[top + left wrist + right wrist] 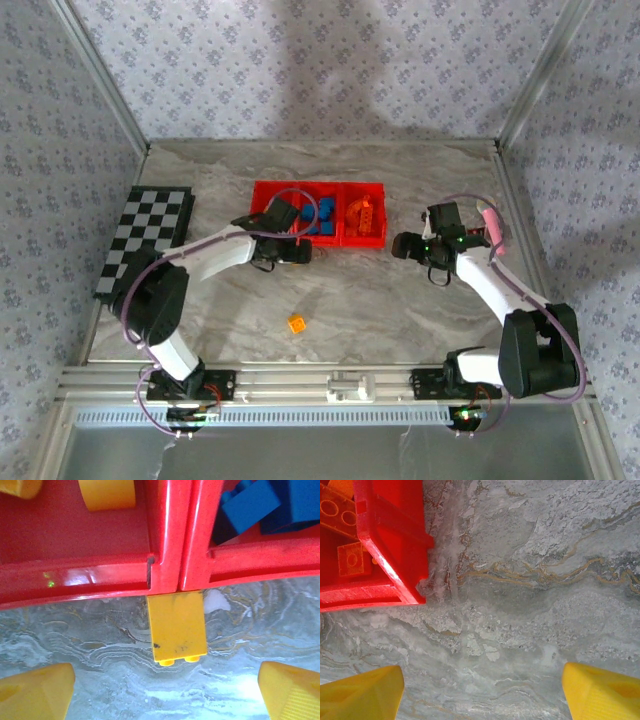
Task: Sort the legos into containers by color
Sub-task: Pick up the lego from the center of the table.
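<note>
Top external: high, from the near side, looking down on whole table [400, 300]
Left wrist: close, down onto near wall of containers [100, 575]
Right wrist: close, down at containers' right end
Shared: containers, table

Red containers [300, 185], blue legos [322, 213], orange legos [363, 214], yellow lego [177, 625], black-and-white checkered board [145, 240], grey-veined marble table [400, 295]

Checkered board [145, 240] on left of marble table [400, 300]; pink cylinder [495, 230] near right edge.
</note>
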